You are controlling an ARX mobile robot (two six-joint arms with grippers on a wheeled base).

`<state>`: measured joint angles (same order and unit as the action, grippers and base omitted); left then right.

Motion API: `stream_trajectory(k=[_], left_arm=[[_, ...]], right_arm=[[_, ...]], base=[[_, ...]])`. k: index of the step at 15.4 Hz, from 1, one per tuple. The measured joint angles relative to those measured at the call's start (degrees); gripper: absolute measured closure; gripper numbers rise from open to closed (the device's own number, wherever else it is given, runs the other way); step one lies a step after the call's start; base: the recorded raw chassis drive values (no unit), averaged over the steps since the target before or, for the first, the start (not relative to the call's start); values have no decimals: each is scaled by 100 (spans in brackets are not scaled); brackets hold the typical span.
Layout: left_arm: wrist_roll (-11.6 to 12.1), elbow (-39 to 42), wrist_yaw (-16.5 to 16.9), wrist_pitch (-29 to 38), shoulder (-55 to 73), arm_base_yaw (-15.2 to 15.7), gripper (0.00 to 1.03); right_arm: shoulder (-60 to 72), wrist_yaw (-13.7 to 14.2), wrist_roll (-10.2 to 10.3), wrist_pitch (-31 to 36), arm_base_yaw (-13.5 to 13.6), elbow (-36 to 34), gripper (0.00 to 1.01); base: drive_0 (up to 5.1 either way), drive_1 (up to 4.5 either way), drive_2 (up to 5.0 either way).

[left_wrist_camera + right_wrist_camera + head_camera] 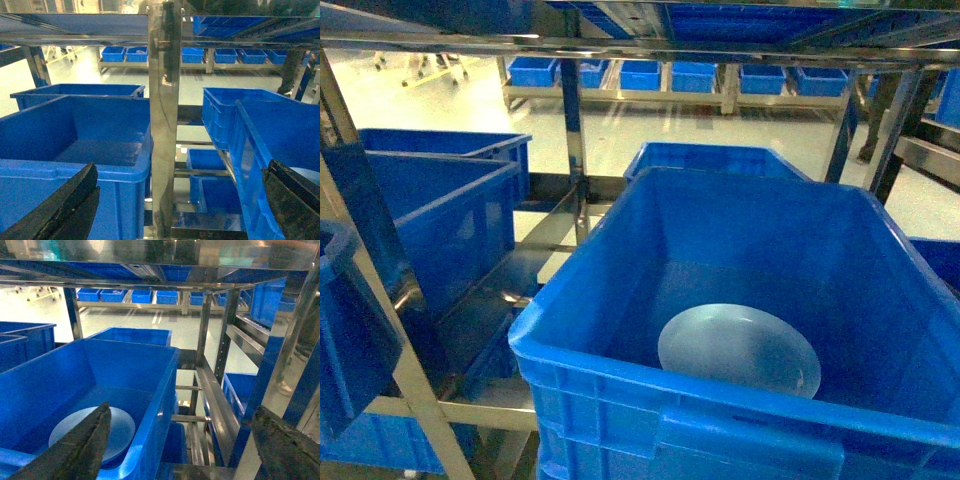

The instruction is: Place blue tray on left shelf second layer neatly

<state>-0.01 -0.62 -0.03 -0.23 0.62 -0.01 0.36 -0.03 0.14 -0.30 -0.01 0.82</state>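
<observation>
The left shelf (576, 120) rose steel-posted around a deep blue crate (740, 420), on whose floor the blue tray (740, 352) lay near the front wall, while both tools (175, 200) (180, 450) hung wide open, empty.

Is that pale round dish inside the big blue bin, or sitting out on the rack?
Inside. The blue tray lies flat on the floor of the big blue crate, with the crate's walls rising around it; nothing is gripping it.

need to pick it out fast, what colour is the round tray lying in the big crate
Pale sky-blue, plain; the blue tray shows best in the head view.
</observation>
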Motion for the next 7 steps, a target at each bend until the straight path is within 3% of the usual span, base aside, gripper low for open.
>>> stream_trajectory(k=[2, 7], left_arm=[[0, 0, 0, 0, 0, 0, 5], [0, 0, 0, 0, 0, 0, 5]], right_arm=[[0, 0, 0, 2, 0, 0, 1], [0, 0, 0, 0, 0, 0, 3]], base=[[0, 0, 0], [0, 0, 0]])
